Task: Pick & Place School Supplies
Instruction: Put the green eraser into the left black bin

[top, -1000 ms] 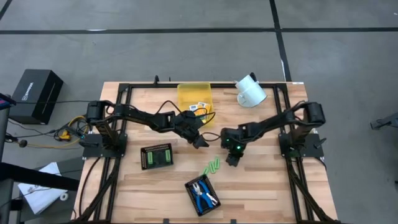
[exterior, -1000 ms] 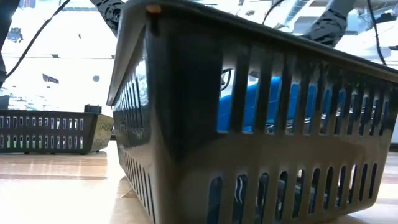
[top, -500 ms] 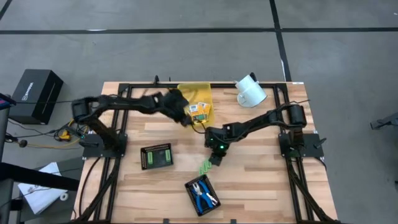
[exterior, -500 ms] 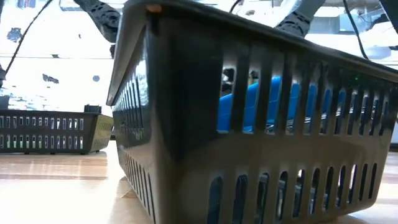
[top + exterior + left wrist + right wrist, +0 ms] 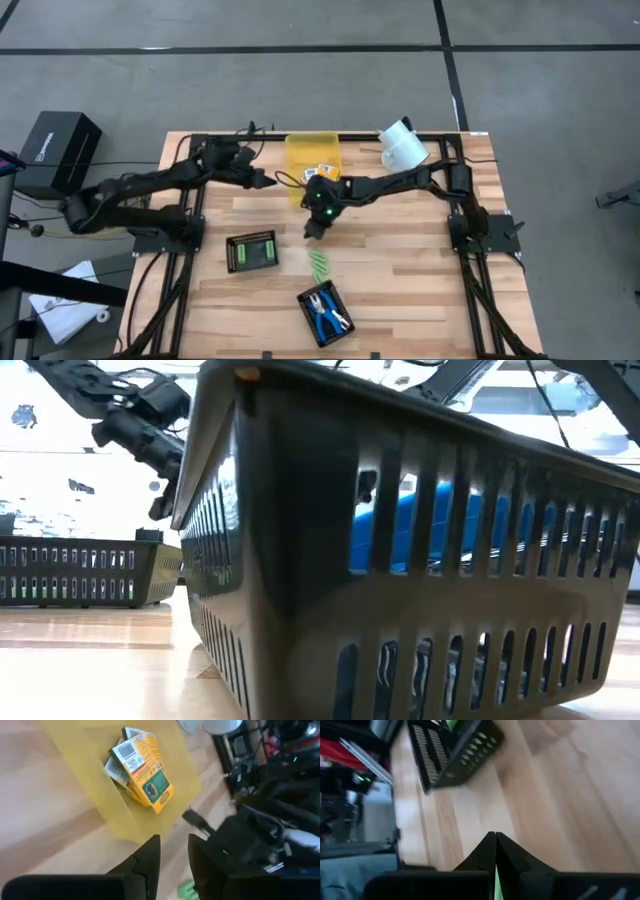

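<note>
Sweeping across the wooden table [image 5: 420, 290], both arms have changed places in the last second: the left arm has drawn back from the middle toward the far left, and the right arm has stretched leftward past the centre. Just right of the left gripper [image 5: 265, 181] stands the translucent yellow bin [image 5: 298, 150], and the yellow-orange boxes [image 5: 322, 176] lie stacked inside it. The left wrist view shows that gripper's fingers slightly spread with nothing between them, so I judge a box has just been dropped off and that arm is clearing out. Two black trays sit nearer: the left tray [image 5: 230, 241] holds green pieces and the near tray [image 5: 305, 297] holds the blue-handled tools [image 5: 327, 314]. The right gripper [image 5: 311, 231] hangs between the bin and the near tray with its fingers pressed together, and its wrist view shows a sliver of green between them. The green sticks [image 5: 318, 266] have drifted left in step with it, but they lie on the table, apart from its fingers.
</note>
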Controlling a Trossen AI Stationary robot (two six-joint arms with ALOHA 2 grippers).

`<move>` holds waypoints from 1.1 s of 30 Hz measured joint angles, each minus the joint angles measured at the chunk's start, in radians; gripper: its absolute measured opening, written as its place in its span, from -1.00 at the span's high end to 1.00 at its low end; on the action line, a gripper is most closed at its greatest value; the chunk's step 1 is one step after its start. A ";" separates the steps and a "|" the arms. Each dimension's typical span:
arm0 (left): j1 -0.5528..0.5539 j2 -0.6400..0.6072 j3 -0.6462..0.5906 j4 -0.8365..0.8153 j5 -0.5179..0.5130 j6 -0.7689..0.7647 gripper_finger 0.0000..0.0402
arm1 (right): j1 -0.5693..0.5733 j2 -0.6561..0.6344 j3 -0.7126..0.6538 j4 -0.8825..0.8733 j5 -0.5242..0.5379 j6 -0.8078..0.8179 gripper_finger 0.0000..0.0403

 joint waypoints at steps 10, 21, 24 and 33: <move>-0.160 -0.157 -0.037 0.019 -0.089 -0.044 0.53 | 0.071 -0.192 -0.120 -0.451 0.057 -0.277 1.00; -0.180 -0.153 -0.127 0.050 -0.088 -0.075 0.53 | 0.139 -0.083 -0.181 -0.176 -0.031 -0.109 1.00; -0.195 -0.154 -0.142 0.058 -0.079 -0.087 0.53 | 0.121 -0.040 -0.128 -0.175 -0.034 -0.110 1.00; -0.219 -0.155 -0.146 0.065 -0.079 -0.087 0.53 | 0.083 0.086 0.039 -0.179 -0.083 -0.134 1.00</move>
